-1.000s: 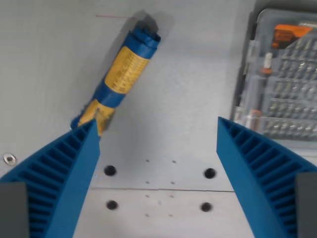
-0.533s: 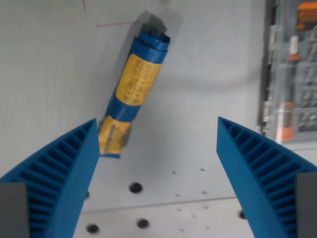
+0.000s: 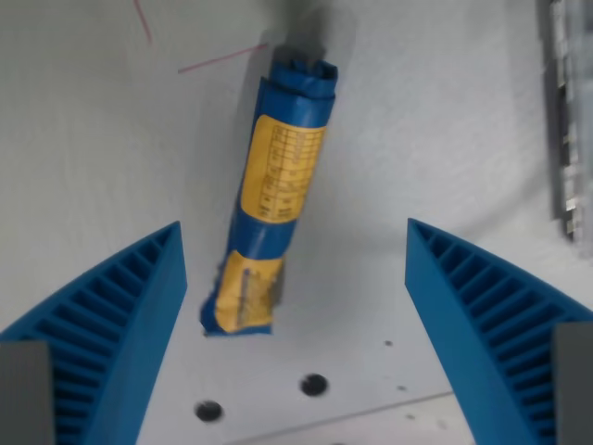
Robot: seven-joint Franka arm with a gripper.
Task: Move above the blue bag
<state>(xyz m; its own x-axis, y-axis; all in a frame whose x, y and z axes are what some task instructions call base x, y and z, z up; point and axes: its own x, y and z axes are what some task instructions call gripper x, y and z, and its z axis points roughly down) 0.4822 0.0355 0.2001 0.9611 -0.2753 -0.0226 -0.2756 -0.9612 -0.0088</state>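
Observation:
The blue bag is a rolled blue plastic bundle with a yellow printed label. It lies on the grey table, running from the upper middle down to the lower left of centre in the wrist view. My gripper is open and empty, above the table. Its two blue ribbed fingers stand at the lower left and lower right. The bag's lower end lies between them, nearer the left finger, not touching it.
The edge of a clear plastic bit case shows at the wrist view's right border. Two screw holes sit in the table below the bag. Thin red lines mark the table at the upper left.
The camera has moved: the bag now sits nearer the centre and more upright in the picture, the bit case has slid almost out at the right. The fingers stay equally open.

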